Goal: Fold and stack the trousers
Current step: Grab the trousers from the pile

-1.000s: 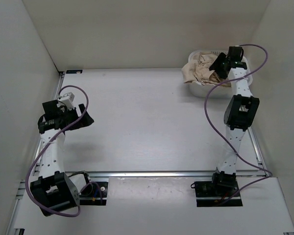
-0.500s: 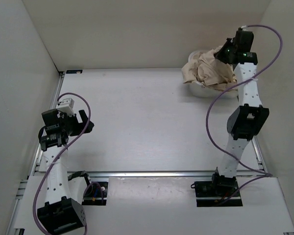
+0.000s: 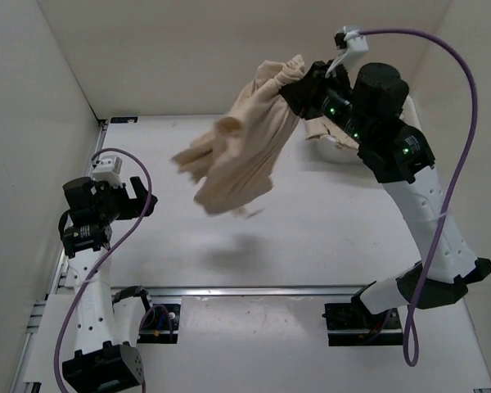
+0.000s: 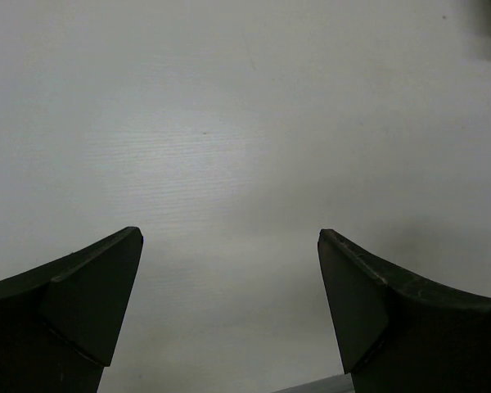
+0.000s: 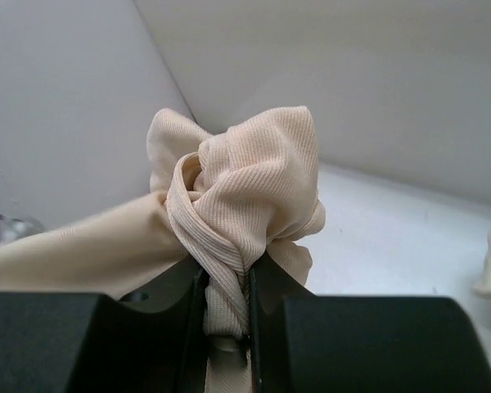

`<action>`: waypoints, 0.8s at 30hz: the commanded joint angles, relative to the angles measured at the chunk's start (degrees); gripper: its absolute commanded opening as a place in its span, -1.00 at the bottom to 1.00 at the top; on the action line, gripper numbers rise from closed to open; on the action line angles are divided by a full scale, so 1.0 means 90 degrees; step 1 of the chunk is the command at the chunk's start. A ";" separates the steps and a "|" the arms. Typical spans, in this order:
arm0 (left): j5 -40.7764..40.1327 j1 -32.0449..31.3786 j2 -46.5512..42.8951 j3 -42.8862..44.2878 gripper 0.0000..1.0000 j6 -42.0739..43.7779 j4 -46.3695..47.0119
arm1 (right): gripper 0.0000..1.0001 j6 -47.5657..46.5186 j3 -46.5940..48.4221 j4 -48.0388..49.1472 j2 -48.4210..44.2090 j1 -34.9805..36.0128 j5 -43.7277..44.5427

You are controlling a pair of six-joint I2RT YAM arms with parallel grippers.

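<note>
One pair of beige trousers [image 3: 241, 147] hangs in the air over the back middle of the table, bunched at the top and trailing down to the left. My right gripper [image 3: 299, 78] is shut on that bunched fabric, raised high. In the right wrist view the jaws pinch a knot of the trousers [image 5: 241, 213] between them. More beige trousers [image 3: 326, 131] lie in the white basket [image 3: 344, 153] at the back right, mostly hidden behind the right arm. My left gripper [image 3: 135, 199] stands open at the left side, its fingers [image 4: 90, 299] wide apart over bare table.
White walls enclose the table on the left, back and right. A metal rail [image 3: 262, 291] runs across the near edge between the arm bases. Purple cables loop from both arms.
The right gripper closed on the trousers in the basket, then lifted and swung them up and left over the table. The left arm shifted slightly and stayed open.
</note>
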 commanded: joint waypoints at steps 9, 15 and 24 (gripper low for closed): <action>-0.0054 -0.0218 0.0107 0.0695 1.00 0.0004 -0.0322 | 0.98 -0.0211 -0.2780 -0.0867 0.1432 -0.0557 0.0519; -0.0111 -0.0481 0.1659 0.1447 1.00 0.0004 -0.2049 | 0.98 0.0061 -0.4701 -0.0813 0.0598 -0.0959 0.0951; -0.0845 -0.4502 0.4247 0.3222 1.00 0.0004 -0.1995 | 0.98 0.1692 -0.8262 -0.0178 -0.2118 -0.0715 0.0172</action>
